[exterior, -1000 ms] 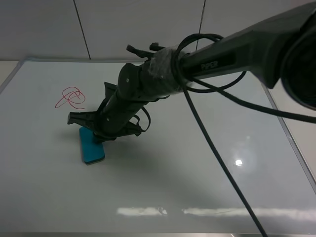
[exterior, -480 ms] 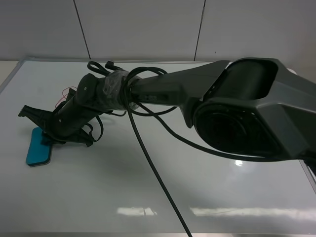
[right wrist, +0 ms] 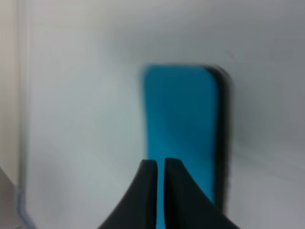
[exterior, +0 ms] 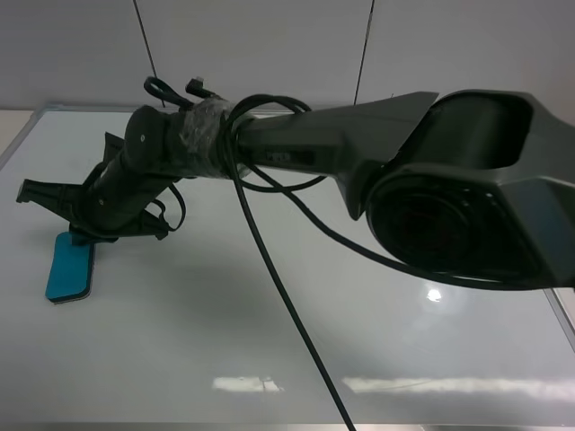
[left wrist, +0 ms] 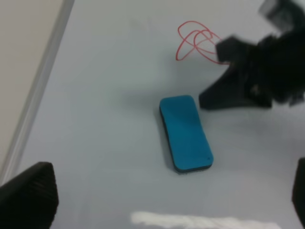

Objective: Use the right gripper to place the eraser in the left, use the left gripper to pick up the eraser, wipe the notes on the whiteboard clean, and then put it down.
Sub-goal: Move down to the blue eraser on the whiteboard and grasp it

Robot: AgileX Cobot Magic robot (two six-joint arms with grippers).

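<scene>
Eraser (exterior: 70, 268) lies flat near the left edge of the whiteboard tabletop (exterior: 359, 341), close to the red notes (left wrist: 198, 40), with the right claw (right wrist: 160, 164) pinched together and empty just beside one end, while the left claw (left wrist: 162, 198) hangs above it, spread wide apart.

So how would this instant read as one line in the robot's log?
eraser: flat on whiteboard, ungripped | right gripper: shut, off the eraser | left gripper: open, empty | notes: not yet wiped
</scene>
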